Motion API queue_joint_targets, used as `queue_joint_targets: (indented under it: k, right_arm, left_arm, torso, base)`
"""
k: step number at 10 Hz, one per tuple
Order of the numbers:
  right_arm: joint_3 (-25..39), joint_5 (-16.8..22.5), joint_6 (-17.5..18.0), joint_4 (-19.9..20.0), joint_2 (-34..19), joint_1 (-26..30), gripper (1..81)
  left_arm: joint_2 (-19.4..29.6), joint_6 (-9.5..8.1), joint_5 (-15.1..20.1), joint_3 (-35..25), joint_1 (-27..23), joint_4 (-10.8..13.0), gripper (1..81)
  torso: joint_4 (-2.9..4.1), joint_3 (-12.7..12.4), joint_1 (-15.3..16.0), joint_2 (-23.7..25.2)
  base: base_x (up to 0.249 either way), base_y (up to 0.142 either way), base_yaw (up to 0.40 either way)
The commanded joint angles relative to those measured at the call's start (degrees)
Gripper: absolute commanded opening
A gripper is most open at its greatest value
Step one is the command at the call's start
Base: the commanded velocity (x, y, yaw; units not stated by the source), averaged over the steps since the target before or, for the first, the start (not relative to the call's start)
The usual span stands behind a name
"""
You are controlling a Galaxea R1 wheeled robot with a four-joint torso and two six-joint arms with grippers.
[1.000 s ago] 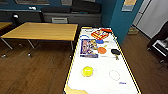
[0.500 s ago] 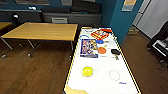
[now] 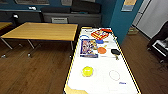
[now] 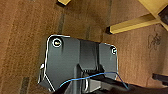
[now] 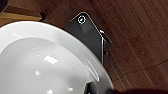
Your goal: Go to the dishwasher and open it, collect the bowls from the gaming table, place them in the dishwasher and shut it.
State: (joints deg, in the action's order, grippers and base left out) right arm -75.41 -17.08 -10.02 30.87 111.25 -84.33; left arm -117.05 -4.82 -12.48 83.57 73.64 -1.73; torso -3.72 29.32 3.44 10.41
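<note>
Yellow-green bowl (image 3: 87, 71), orange bowl (image 3: 102, 50) and black bowl (image 3: 115, 51) lie on the gaming counter (image 3: 105, 83), well ahead of the left claw (image 4: 83, 75) and right claw (image 5: 96, 43), whose opening I cannot tell, so I would drive in squarely, minding the white dish (image 5: 37, 62) held in the right claw.

Glossy white gaming table (image 3: 105, 83) with yellow rim, yellow-green bowl (image 3: 87, 71), orange bowl (image 3: 102, 50), black bowl (image 3: 115, 51)
</note>
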Motion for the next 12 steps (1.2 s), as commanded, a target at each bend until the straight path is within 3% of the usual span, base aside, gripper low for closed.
queue_joint_targets:
  k: [1,4,6,7,8,9,11,12]
  right_arm:
    - [-1.30,3.10,-0.44,-2.13,0.83,0.43,1.0]
    - [-2.89,3.02,-0.26,-1.69,2.86,0.70,1.0]
    - [-3.24,3.02,-0.26,-1.69,2.60,1.05,1.0]
    - [-3.24,3.02,-0.26,-1.69,2.42,1.05,1.0]
    - [-3.24,3.02,-0.17,-1.69,1.99,1.22,1.0]
    - [-3.15,3.02,-0.17,-1.69,1.55,1.49,1.0]
    - [-3.33,3.02,-0.17,-1.69,1.28,2.02,1.0]
    - [-3.42,3.10,-0.17,-1.69,1.28,2.45,1.0]
  left_arm:
    - [10.85,-8.43,2.99,-11.12,-12.76,-0.47,81.1]
    - [14.82,-14.94,8.16,-17.81,-26.45,-0.47,81.1]
    - [14.04,-21.18,14.11,-17.83,-35.52,-0.29,81.1]
    - [13.07,-22.43,17.58,-16.59,-40.51,-0.38,81.1]
    - [10.46,-24.17,24.02,-14.24,-45.10,-0.38,81.1]
    - [7.72,-24.80,28.19,-11.94,-48.45,-0.37,81.1]
    - [3.51,-27.77,31.47,-9.30,-53.02,-0.29,81.1]
    - [1.64,-30.69,30.85,-7.19,-53.91,-0.38,81.1]
  torso:
    - [0.00,0.00,0.00,0.00]
    - [0.00,0.00,0.00,0.00]
    - [0.00,0.00,0.00,0.00]
    - [0.00,0.00,0.00,0.00]
    - [0.00,0.00,0.00,0.00]
    - [0.00,0.00,0.00,-0.02]
    - [0.00,0.00,0.00,-0.02]
    - [0.00,0.02,0.00,-0.02]
  base:
    - [0.000,0.000,0.000]
    - [0.000,0.000,0.000]
    - [0.000,0.000,0.000]
    - [0.000,0.000,0.000]
    - [0.000,0.000,0.000]
    - [0.000,0.000,0.000]
    - [0.000,0.000,0.000]
    - [0.000,0.000,0.000]
